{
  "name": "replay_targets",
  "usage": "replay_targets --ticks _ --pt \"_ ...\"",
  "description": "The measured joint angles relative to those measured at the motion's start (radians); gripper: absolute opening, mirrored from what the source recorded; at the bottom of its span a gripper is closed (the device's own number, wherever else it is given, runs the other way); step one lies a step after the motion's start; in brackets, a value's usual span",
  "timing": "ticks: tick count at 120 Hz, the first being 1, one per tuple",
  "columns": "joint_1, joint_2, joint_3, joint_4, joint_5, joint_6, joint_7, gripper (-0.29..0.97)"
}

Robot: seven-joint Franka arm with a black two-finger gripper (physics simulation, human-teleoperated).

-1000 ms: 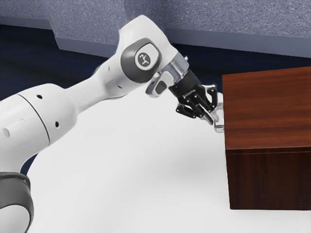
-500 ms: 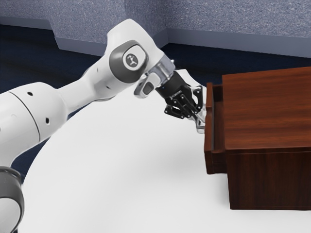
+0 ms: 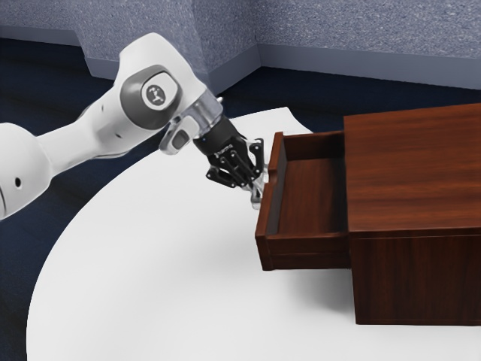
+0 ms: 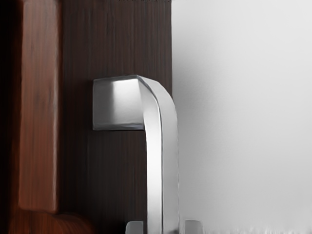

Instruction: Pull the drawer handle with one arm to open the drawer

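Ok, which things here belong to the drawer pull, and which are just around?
In the job:
drawer, open, out of the cabinet
handle
gripper, shut on the handle

Just around:
table
floor
wall

Wrist view first: the handle runs out of frame at the edge nearest the hand, so just one mounting end shows. There's a blurry brown smear near it that I can't identify, and the drawer front is cropped too. In the exterior view, the hand is clamped on the handle and covers nearly all of it, just a silver sliver peeking out. The drawer has its back end hidden inside the cabinet, which gets chopped at 3 o'clock. The arm is cut at 9 o'clock, the tabletop at 6 o'clock.
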Motion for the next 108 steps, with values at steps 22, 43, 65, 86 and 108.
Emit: replay_targets --ticks 22,43,65,86,108 --pt "0.077 -0.036 -0.040 -0.038 0.019 -0.008 0.009 -0.11" --pt "0.130 -0.037 -0.055 -0.048 0.023 -0.022 0.020 -0.10" --pt "0.200 -0.043 -0.105 -0.061 0.026 -0.033 0.034 -0.08" --pt "0.204 -0.049 -0.106 -0.065 0.030 -0.040 0.042 0.00" --pt "0.209 -0.077 -0.106 -0.068 0.035 -0.048 0.048 0.08"
